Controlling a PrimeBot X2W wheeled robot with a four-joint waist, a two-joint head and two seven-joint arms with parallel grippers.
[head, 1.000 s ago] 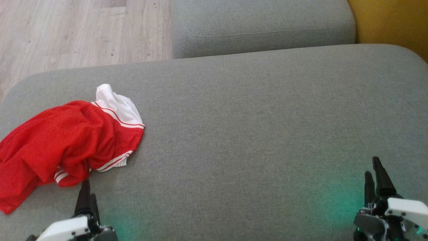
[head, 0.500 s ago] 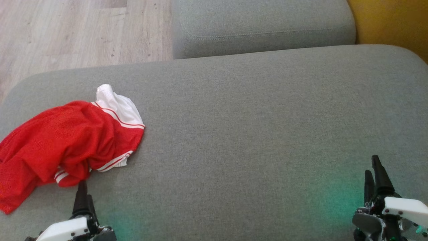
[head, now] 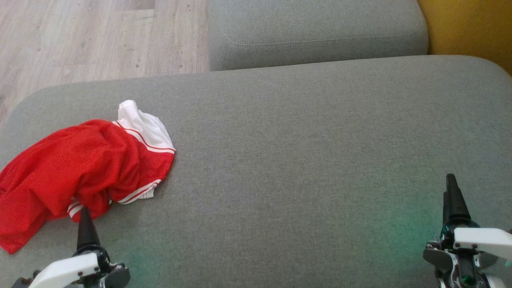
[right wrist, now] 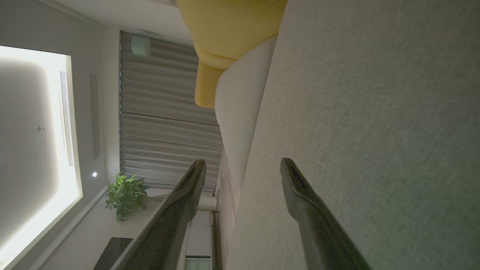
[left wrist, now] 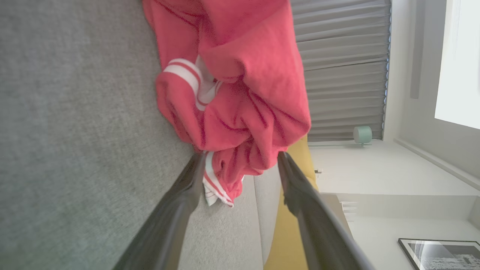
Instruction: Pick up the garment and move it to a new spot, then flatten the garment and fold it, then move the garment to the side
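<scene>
A crumpled red garment [head: 76,168] with white striped trim lies at the left end of the grey cushion [head: 304,152]. My left gripper [head: 85,218] stands at its near edge, open; in the left wrist view the garment [left wrist: 240,86] lies beyond the left gripper [left wrist: 242,159] fingertips. My right gripper [head: 452,188] hovers open over bare cushion at the lower right, and the right gripper [right wrist: 243,165] holds nothing in its wrist view.
A second grey cushion [head: 316,32] lies behind the first. Wooden floor [head: 80,40] shows at the upper left, a yellow seat [head: 472,28] at the upper right. The cushion's left edge curves down just beyond the garment.
My left gripper has shifted left and forward, its fingertips now at the garment's near edge. My right gripper has edged forward a little. The camera moved slightly.
</scene>
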